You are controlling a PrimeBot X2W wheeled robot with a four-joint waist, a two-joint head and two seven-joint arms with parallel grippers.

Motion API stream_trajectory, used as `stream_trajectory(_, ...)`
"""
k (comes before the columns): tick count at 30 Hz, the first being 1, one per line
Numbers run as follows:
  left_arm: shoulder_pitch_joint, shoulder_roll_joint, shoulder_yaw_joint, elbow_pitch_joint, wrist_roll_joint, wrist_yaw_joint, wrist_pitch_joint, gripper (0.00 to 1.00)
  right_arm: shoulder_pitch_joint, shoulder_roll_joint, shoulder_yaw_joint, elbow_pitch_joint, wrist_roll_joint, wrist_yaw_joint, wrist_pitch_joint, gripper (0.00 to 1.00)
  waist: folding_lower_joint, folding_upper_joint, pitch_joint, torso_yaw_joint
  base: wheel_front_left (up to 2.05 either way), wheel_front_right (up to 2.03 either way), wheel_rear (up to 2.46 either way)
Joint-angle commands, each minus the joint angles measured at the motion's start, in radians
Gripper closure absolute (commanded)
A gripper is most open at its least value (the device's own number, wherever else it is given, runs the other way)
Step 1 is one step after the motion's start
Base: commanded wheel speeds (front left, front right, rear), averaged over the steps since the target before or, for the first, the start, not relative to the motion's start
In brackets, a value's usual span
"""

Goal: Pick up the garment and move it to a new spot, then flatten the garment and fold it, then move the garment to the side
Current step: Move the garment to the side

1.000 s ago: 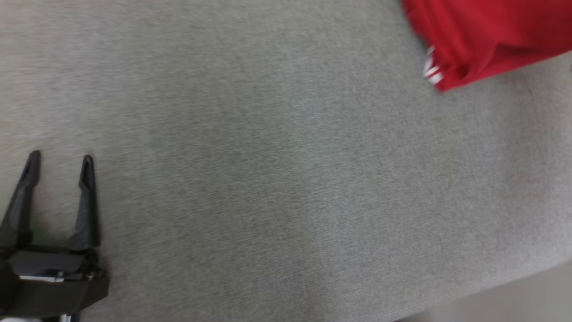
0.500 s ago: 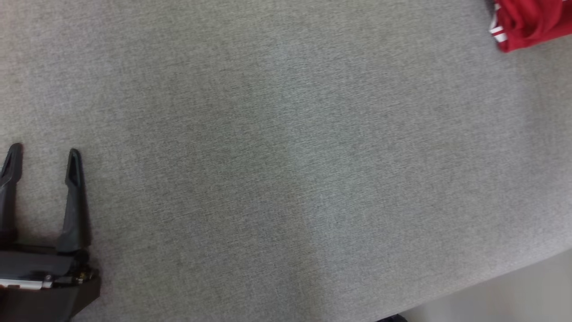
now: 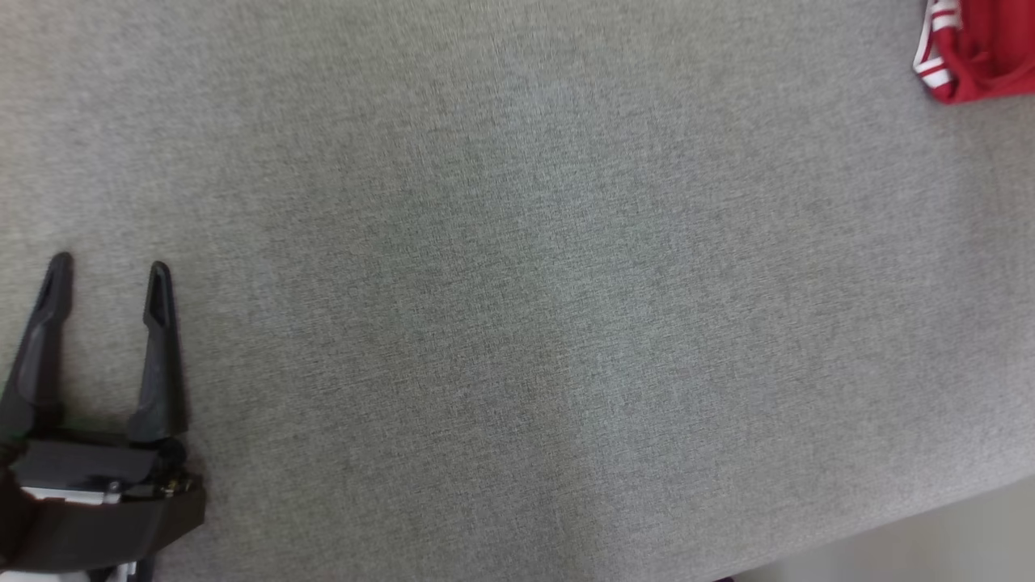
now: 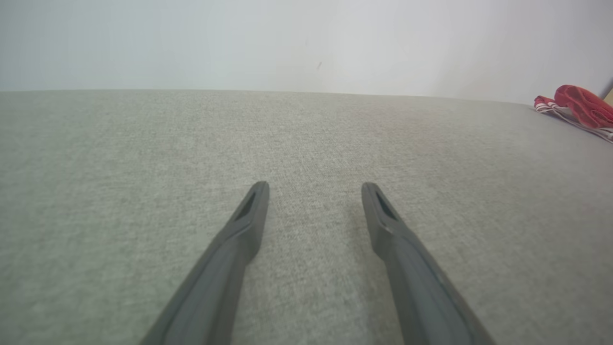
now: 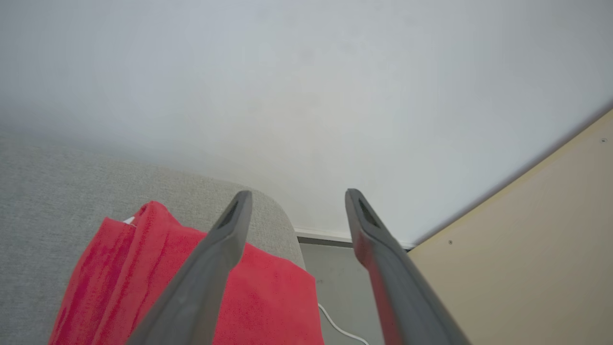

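The garment (image 3: 982,52) is red cloth with white stripes along one edge, lying at the far right of the grey fabric surface (image 3: 517,283). From the left wrist it appears as a small red heap (image 4: 582,105) far off to the right. My left gripper (image 3: 107,271) hovers over bare fabric at the lower left, open and empty (image 4: 314,189). My right gripper (image 5: 296,197) is open with nothing between its fingers; the red garment (image 5: 119,278) lies below it, near the surface's rounded corner.
A white wall (image 4: 306,43) stands behind the surface. Past the rounded corner are a pale wooden panel (image 5: 527,249), a strip of floor (image 5: 335,282) and a thin white cable (image 5: 340,328). The surface's near edge runs along the lower right (image 3: 889,525).
The right gripper has moved the garment toward the picture's upper right corner and opened. The left gripper stays open at the lower left.
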Motion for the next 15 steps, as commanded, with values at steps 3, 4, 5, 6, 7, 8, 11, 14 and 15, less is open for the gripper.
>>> stream_trajectory(3,0.017,-0.047,-0.026,0.103,-0.018,-0.003,0.024,0.00,0.021,0.025,0.006,-0.002,0.018,0.000,-0.050,0.00,-0.0002,-0.0002,-0.074,0.027,0.00,0.00,0.00)
stream_trajectory(4,0.021,-0.053,-0.024,0.107,-0.017,-0.003,0.023,0.00,0.028,0.032,0.017,-0.008,0.023,0.000,-0.061,0.00,-0.0002,-0.0002,-0.092,0.033,0.00,0.00,0.00)
stream_trajectory(5,0.024,-0.060,-0.019,0.110,-0.018,-0.003,0.022,0.00,0.033,0.039,0.025,-0.018,0.026,0.000,-0.075,0.00,-0.0002,-0.0002,-0.111,0.040,0.00,0.00,0.00)
stream_trajectory(6,0.030,-0.065,-0.015,0.116,-0.017,-0.003,0.021,0.00,0.042,0.045,0.031,-0.025,0.027,0.000,-0.088,0.00,-0.0002,-0.0002,-0.132,0.046,0.00,0.00,0.00)
stream_trajectory(7,0.036,-0.069,-0.007,0.122,-0.015,-0.003,0.021,0.00,0.055,0.055,0.037,-0.032,0.033,0.000,-0.101,0.00,-0.0002,-0.0002,-0.155,0.053,0.00,0.00,0.00)
stream_trajectory(8,0.042,-0.074,0.001,0.126,-0.015,-0.002,0.020,0.00,0.071,0.067,0.043,-0.041,0.034,0.000,-0.110,0.00,-0.0002,-0.0002,-0.176,0.061,0.00,0.00,0.00)
stream_trajectory(11,0.051,-0.089,0.028,0.132,-0.012,-0.001,0.016,0.00,0.121,0.106,0.056,-0.075,0.028,0.000,-0.128,0.00,-0.0002,-0.0002,-0.239,0.083,0.00,0.00,0.00)
stream_trajectory(14,0.061,-0.107,0.051,0.144,-0.008,-0.001,0.014,0.00,0.193,0.157,0.048,-0.111,0.040,0.000,-0.148,0.00,-0.0002,-0.0002,-0.304,0.110,0.00,0.00,0.00)
stream_trajectory(15,0.071,-0.113,0.058,0.149,-0.007,-0.001,0.014,0.00,0.218,0.170,0.048,-0.123,0.041,0.000,-0.152,0.00,-0.0002,-0.0002,-0.324,0.117,0.00,0.00,0.00)
